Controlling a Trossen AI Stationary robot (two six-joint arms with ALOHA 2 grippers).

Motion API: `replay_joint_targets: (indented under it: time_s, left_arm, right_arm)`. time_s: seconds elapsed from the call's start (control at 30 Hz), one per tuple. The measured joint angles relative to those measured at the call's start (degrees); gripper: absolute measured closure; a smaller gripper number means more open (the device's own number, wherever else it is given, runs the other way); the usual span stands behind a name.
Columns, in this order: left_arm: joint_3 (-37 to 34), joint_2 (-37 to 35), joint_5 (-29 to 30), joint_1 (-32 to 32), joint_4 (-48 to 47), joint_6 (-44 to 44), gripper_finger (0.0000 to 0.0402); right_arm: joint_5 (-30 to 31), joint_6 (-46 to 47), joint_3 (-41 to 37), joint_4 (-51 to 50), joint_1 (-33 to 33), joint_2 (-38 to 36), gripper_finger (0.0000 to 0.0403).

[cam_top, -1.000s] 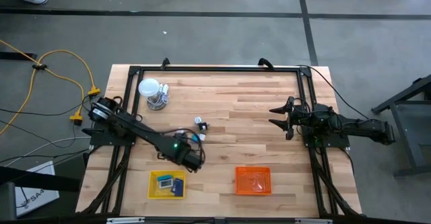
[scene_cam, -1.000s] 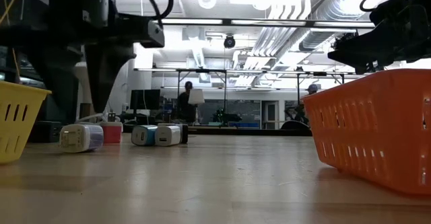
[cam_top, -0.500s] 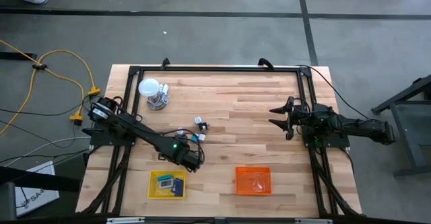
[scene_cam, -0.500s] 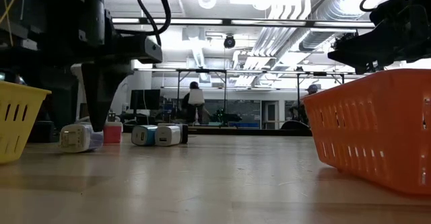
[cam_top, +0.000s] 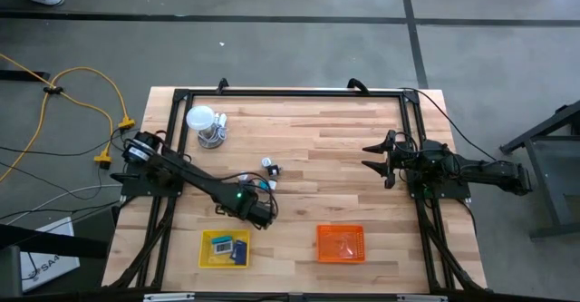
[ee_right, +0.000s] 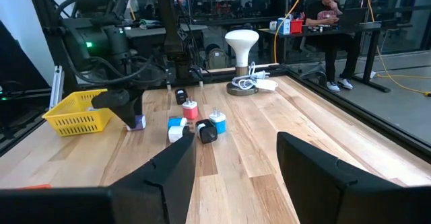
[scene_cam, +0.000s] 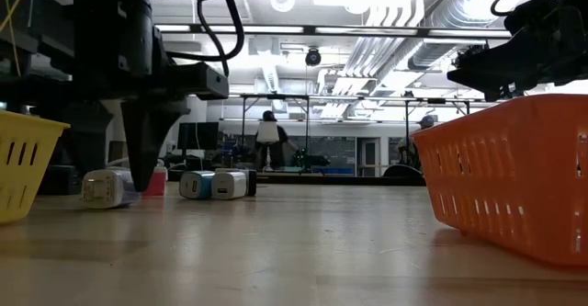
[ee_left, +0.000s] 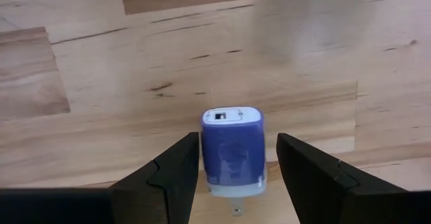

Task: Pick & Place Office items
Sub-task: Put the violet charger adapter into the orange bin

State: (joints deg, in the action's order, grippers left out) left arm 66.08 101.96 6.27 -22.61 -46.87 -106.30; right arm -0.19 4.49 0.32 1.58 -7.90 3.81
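Two mesh trays stand at the near edge of the wooden table (cam_top: 344,157): one yellow tray (cam_top: 225,248) with a few small items inside, and one orange tray (cam_top: 341,243). Just behind the yellow tray, the left gripper (ee_left: 237,158) has its fingers parted around a blue charger block (ee_left: 233,150) with rounded corners; one finger is beside it, the other is apart. About six more small items (ee_right: 195,121) lie farther back. The right gripper (cam_top: 372,157) waits with fingers wide apart.

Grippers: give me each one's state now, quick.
Left gripper: open, straddling the blue charger on the table, not gripping.
Right gripper: open, empty.
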Motion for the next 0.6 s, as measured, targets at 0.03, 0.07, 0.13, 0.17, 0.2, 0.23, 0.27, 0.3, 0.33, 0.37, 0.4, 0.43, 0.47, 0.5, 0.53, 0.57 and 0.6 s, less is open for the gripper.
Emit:
replay_joint_targets:
  time_s: [0.03,0.07,0.13,0.17,0.2,0.23,0.27,0.3,0.33,0.37,0.4,0.43,0.47,0.5,0.53,0.57,0.6]
  left_arm:
    - [0.0,0.0,-0.3,0.1,-0.1,0.0,0.0210]
    - [0.0,0.0,-0.4,0.1,0.0,0.0,0.0210]
    - [0.0,0.0,-0.4,0.1,0.0,0.0,0.0211]
    - [0.0,0.0,-0.4,0.1,0.0,0.0,0.0211]
    - [0.0,0.0,-0.4,0.1,0.0,-0.1,0.0211]
    - [0.0,0.0,-0.4,0.1,0.0,-0.1,0.0211]
    - [0.0,0.0,-0.4,0.1,0.0,-0.1,0.0211]
    - [0.0,0.0,-0.4,0.1,0.0,-0.2,0.0211]
    - [0.0,0.0,-0.4,0.1,0.0,-0.2,0.0211]
    - [0.0,0.0,-0.4,0.1,0.0,-0.2,0.0211]
    - [0.0,0.0,-0.4,0.1,0.0,-0.4,0.0211]
    - [0.0,0.0,-0.4,0.1,0.0,-0.5,0.0211]
    - [0.0,0.0,-0.4,0.1,0.0,-0.5,0.0211]
    - [0.0,0.0,-0.4,0.1,0.0,-0.5,0.0211]
    - [0.0,0.0,-0.4,0.1,0.0,-0.6,0.0211]
    - [0.0,0.0,-0.4,0.1,0.0,-0.6,0.0212]
    - [0.0,0.0,-0.4,0.1,-0.1,-0.6,0.0213]
  right_arm:
    - [0.0,0.0,0.0,0.0,0.0,0.0,0.0208]
    - [0.0,0.0,0.0,0.0,0.0,0.0,0.0208]
    - [0.0,0.0,0.0,0.0,0.0,0.0,0.0208]
    - [0.0,0.0,0.0,0.0,0.0,0.0,0.0208]
    - [0.0,0.0,0.0,0.0,0.0,0.0,0.0208]
    - [0.0,0.0,0.0,0.0,0.0,0.0,0.0208]
    - [0.0,0.0,0.0,0.0,0.0,0.0,0.0208]
    - [0.0,0.0,0.0,0.0,0.0,0.0,0.0208]
    - [0.0,0.0,0.0,0.0,0.0,0.0,0.0208]
    - [0.0,0.0,0.0,0.0,0.0,0.0,0.0208]
    - [0.0,0.0,0.0,0.0,0.0,0.0,0.0208]
    - [0.0,0.0,0.0,0.0,0.0,0.0,0.0208]
    - [0.0,0.0,0.0,0.0,0.0,0.0,0.0208]
    - [0.0,0.0,0.0,0.0,0.0,0.0,0.0208]
    - [0.0,0.0,0.0,0.0,0.0,0.0,0.0208]
    - [0.0,0.0,0.0,0.0,0.0,0.0,0.0208]
    - [0.0,0.0,0.0,0.0,0.0,0.0,0.0208]
